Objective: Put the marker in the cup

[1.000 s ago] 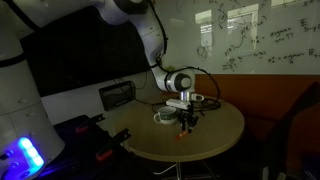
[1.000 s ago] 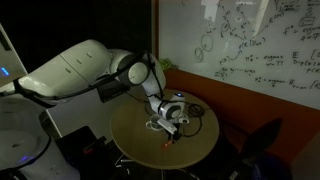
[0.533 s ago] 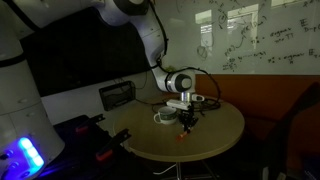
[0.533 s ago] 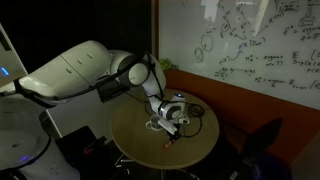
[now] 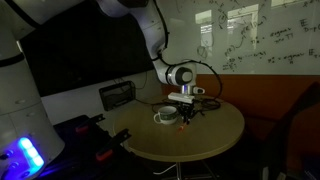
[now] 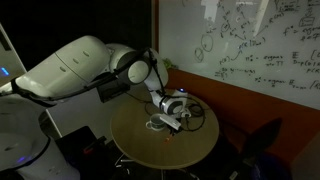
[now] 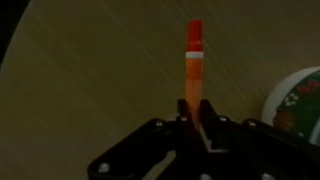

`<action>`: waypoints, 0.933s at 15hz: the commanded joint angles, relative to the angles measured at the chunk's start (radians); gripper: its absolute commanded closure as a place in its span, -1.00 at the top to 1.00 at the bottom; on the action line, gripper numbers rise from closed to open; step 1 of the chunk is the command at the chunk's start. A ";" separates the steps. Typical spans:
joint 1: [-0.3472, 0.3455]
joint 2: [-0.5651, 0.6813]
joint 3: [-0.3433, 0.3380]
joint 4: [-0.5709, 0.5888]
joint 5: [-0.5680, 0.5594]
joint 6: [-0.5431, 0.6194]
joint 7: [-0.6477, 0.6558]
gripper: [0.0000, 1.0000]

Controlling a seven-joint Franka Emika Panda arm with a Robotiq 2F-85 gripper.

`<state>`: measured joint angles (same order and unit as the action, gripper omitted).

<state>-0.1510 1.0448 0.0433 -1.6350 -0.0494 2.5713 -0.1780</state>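
Note:
In the wrist view, the orange-red marker (image 7: pixel 195 60) stands out from between my gripper's (image 7: pixel 197 128) fingers, which are shut on its lower end, above the wooden table. The white cup (image 7: pixel 297 98) shows at the right edge of that view, beside the marker. In both exterior views the gripper (image 5: pixel 186 118) (image 6: pixel 179 121) hangs just over the round table, right next to the white cup (image 5: pixel 164 116) (image 6: pixel 160 124). The marker is small but can be made out there.
The round wooden table (image 5: pixel 215 135) carries a black looped cable (image 5: pixel 208 100) behind the gripper. A dark boxy device with a grille (image 5: pixel 117 95) stands beyond the table. A whiteboard wall (image 6: pixel 260 50) is at the back.
The arm has risen a little from the table surface and shifted slightly toward the cup, with the marker held in the fingers.

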 commanded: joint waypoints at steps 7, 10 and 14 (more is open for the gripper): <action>-0.152 -0.216 0.179 -0.243 0.044 0.073 -0.294 -0.91; -0.135 -0.242 0.202 -0.309 0.052 0.206 -0.276 -0.91; -0.118 -0.272 0.247 -0.388 0.021 0.381 -0.256 -0.91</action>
<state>-0.2704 0.8146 0.2703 -1.9518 -0.0299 2.8591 -0.4248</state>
